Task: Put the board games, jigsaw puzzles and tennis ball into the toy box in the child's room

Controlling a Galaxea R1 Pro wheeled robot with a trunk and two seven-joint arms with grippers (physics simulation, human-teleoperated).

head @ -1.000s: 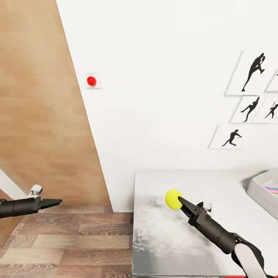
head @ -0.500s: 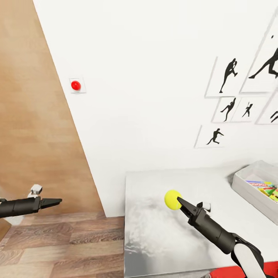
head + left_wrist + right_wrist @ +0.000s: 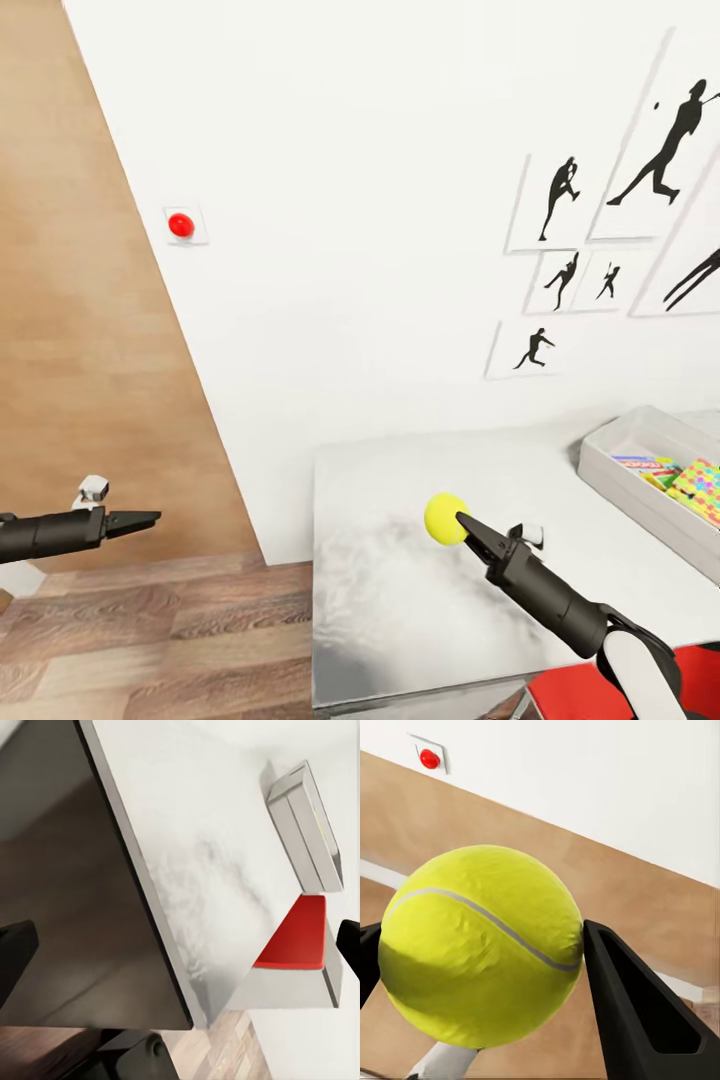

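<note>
The yellow-green tennis ball (image 3: 445, 517) hangs just above the light grey table (image 3: 400, 620), with my right gripper (image 3: 463, 523) shut on it. Up close in the right wrist view the tennis ball (image 3: 480, 945) sits between the black fingers (image 3: 637, 1012). The light-grey toy box (image 3: 625, 478) stands on the table at the right, holding a colourful board game (image 3: 645, 466) and a jigsaw puzzle (image 3: 702, 490). My left gripper (image 3: 150, 520) is open and empty, out over the floor to the left of the table. The left wrist view shows the toy box (image 3: 307, 825) from the side.
A wooden door (image 3: 90, 330) stands to the left, next to a white wall with a red button (image 3: 181, 224) and baseball player pictures (image 3: 560, 195). A red chair (image 3: 565, 692) sits at the table's near edge. Wood-plank floor (image 3: 150, 640) lies left of the table.
The whole head view has shifted: the camera turned right, bringing more of the toy box and chair into view. The right gripper still holds the ball; both arms keep their pose.
</note>
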